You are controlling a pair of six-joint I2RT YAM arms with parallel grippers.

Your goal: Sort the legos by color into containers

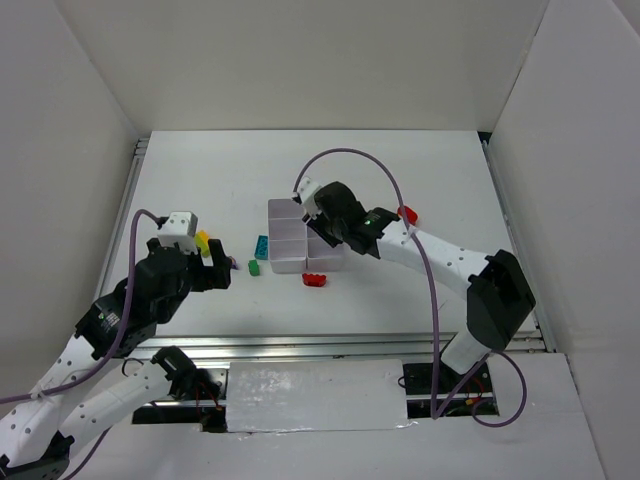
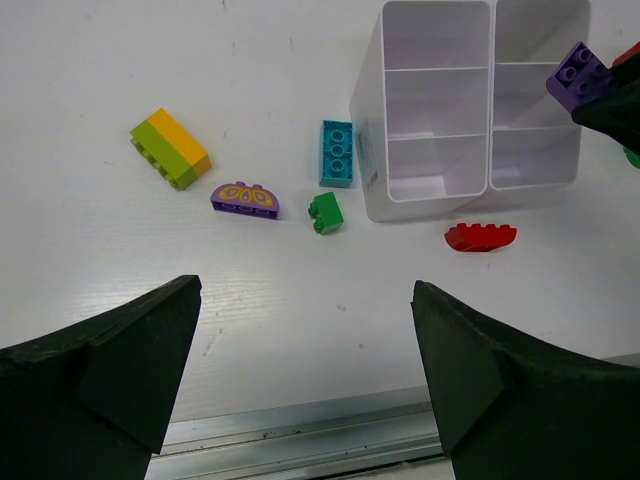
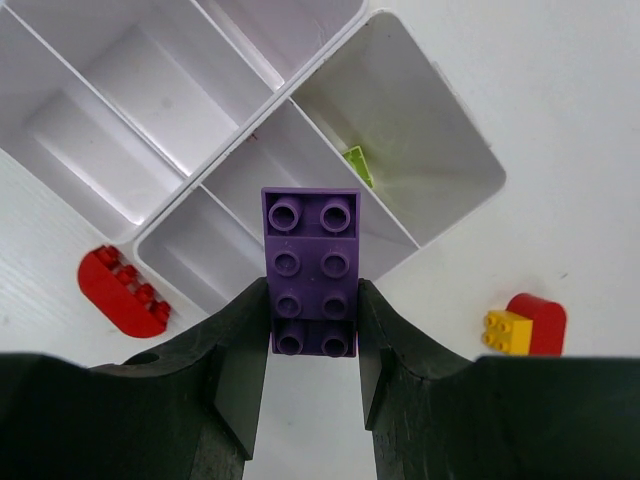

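right fingers clamping purple brick, seemingly above containers

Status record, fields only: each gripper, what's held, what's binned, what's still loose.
Right gripper: shut on purple brick, above the containers
Left gripper: open, empty, over the table
Binned: one lime piece
Loose left of containers: yellow-green brick, purple arch, teal brick, green brick
Loose at containers' near side: red arch
Loose on right: red-and-yellow pair

White table bears the containers — and a red arch, teal brick, green cube, purple arch, yellow-green block.
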